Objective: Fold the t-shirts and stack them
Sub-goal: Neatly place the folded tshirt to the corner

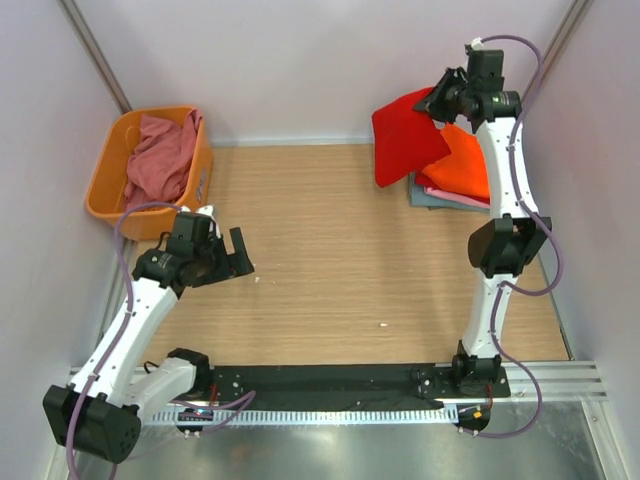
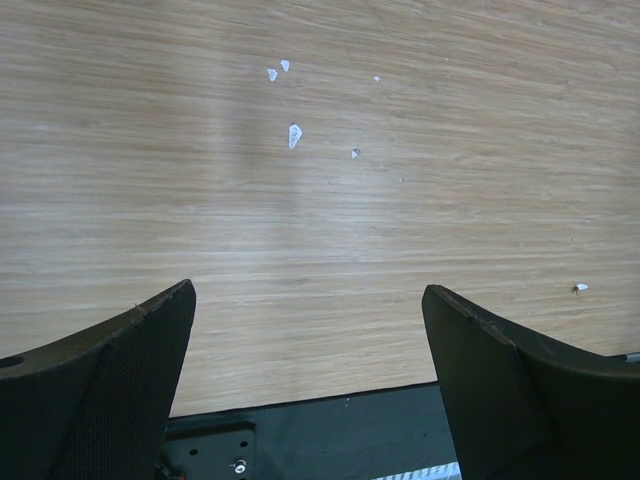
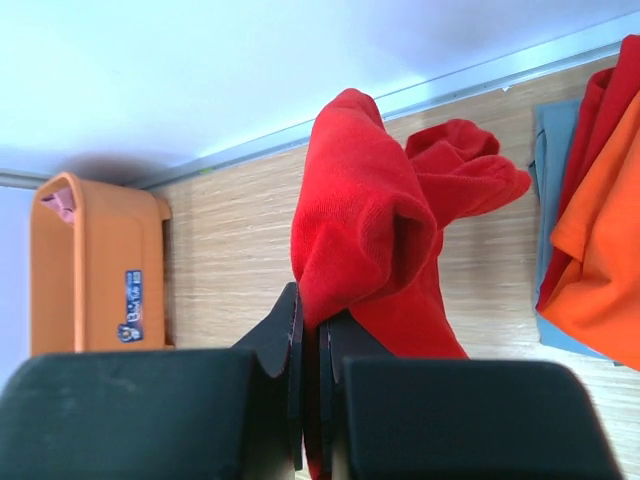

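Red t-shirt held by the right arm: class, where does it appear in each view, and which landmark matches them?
Top external: the red t-shirt hangs upper right from the right gripper.
Left wrist: not in it.
Right wrist: the red t-shirt fills the centre, pinched in shut jaws.
Shared landmark: the orange basket, upper left in top external, left edge in right wrist.

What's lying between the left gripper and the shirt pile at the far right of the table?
Only bare wooden table; the top view shows nothing lying between the left gripper and the shirt pile.
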{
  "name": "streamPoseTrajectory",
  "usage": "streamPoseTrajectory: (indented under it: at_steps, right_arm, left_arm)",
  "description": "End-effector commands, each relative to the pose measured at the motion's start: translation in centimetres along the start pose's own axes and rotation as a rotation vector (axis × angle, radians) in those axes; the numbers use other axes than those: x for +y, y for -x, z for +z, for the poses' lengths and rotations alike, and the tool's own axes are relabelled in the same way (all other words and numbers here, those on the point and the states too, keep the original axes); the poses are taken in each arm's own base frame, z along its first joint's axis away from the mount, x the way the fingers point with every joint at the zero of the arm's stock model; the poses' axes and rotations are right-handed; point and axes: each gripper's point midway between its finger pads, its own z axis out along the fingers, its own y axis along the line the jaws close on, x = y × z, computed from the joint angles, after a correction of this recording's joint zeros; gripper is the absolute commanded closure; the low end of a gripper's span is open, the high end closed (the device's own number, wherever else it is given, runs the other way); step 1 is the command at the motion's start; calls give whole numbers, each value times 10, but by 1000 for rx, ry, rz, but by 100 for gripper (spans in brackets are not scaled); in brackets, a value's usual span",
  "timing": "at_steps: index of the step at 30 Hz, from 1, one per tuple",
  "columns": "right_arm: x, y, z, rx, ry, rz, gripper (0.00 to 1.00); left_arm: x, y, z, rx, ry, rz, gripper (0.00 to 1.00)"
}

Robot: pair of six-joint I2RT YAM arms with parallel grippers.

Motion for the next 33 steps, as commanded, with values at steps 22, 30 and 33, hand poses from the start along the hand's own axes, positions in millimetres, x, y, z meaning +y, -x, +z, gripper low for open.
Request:
streamPoseTrajectory:
  at_steps: [22, 30, 33]
  right_arm:
    - [-153, 68, -41, -15, 49, 289, 99]
    - [-66, 82, -57, -41, 255, 263, 99]
    - [-20, 88, -62, -53, 361, 265, 99]
  left_arm:
    - [-8, 6, 1, -28, -43, 1, 7]
    - [-9, 5, 1, -25, -49, 3, 7]
    - [-10, 6, 0, -29, -51, 3, 8]
